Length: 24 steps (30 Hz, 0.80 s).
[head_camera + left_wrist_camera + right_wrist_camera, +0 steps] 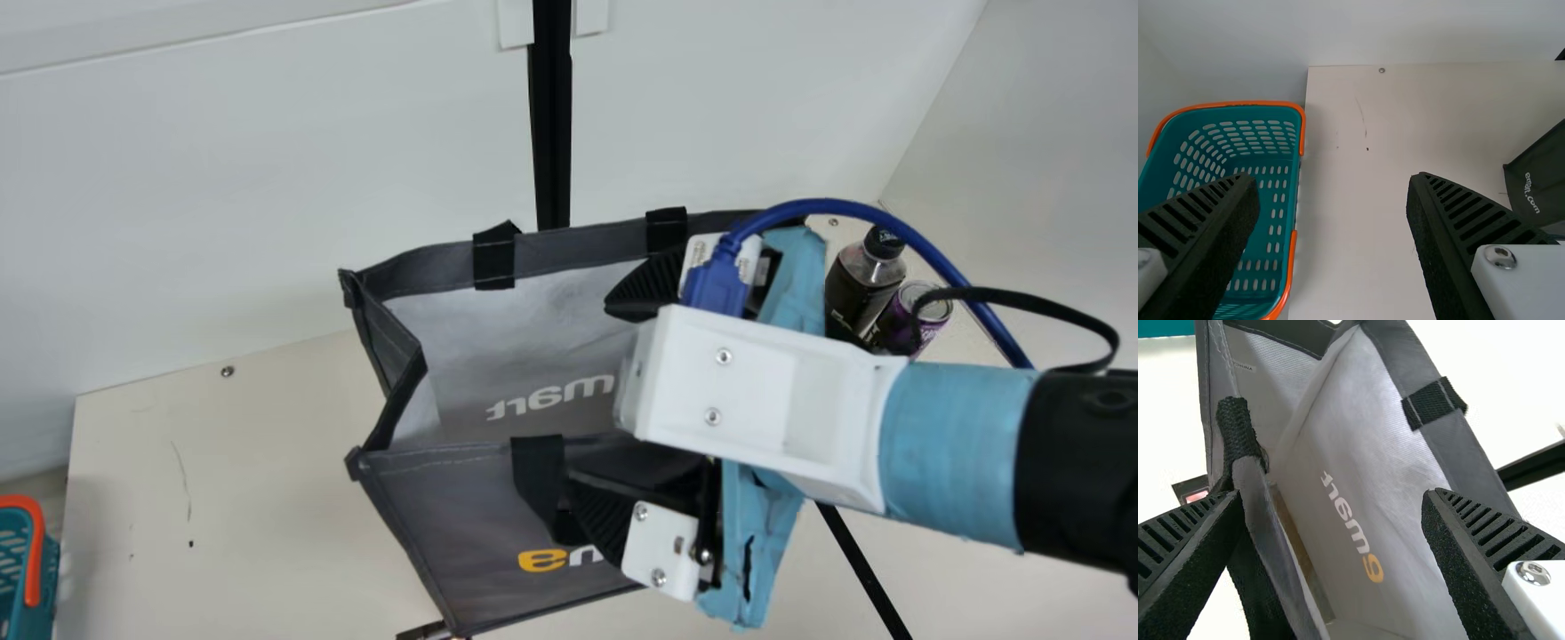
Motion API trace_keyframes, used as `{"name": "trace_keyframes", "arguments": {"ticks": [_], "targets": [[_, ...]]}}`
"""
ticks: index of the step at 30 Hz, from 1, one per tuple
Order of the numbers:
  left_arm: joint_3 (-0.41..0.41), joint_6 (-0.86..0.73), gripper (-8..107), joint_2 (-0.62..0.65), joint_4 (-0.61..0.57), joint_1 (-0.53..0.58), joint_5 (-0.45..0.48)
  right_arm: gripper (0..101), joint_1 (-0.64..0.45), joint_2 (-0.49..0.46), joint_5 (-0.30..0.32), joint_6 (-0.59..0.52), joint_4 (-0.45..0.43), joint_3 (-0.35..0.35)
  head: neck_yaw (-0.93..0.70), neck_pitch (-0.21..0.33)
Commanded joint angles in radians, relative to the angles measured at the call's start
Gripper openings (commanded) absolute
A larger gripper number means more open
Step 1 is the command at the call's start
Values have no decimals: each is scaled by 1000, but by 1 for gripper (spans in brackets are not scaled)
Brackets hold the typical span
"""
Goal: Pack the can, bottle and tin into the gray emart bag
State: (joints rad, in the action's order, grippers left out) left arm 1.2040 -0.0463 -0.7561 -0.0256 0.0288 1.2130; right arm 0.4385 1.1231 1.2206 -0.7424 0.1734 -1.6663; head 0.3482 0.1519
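Over the right part of the gray emart bag [462, 524] is my right gripper [613, 382], its fingers spread wide above the bag's mouth. In the right wrist view the right gripper [1335, 527] is open, one finger by the near rim and handle, the other over the bag's inside [1365, 453]. Behind the right arm stand a dark bottle [861, 276] and, right beside it, a purple can [914, 313]. The left gripper [1335, 220] is open with nothing between its fingers, and the bag's side [1541, 180] is at that view's edge.
A teal basket with orange handles [1271, 220] stands at the table's left edge, also at the main view's corner [16, 569]. A small dark object [427, 632] lies by the bag's lower front corner. A white wall rises behind the bag.
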Motion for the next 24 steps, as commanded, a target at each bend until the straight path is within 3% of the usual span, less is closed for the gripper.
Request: {"name": "trace_keyframes", "arguments": {"ticks": [1, 13, 24], "targets": [[0, 0, 90, 0, 0, 0, 0, 91, 3, -7, -1, 6, -2, -1, 1, 23], [0, 0, 90, 0, 0, 0, 0, 91, 15, -63, -1, 78, -30, -25, 1, 23], [0, 0, 90, 0, 0, 0, 0, 91, -33, -82, -1, 157, -72, -98, 1, 23]]}}
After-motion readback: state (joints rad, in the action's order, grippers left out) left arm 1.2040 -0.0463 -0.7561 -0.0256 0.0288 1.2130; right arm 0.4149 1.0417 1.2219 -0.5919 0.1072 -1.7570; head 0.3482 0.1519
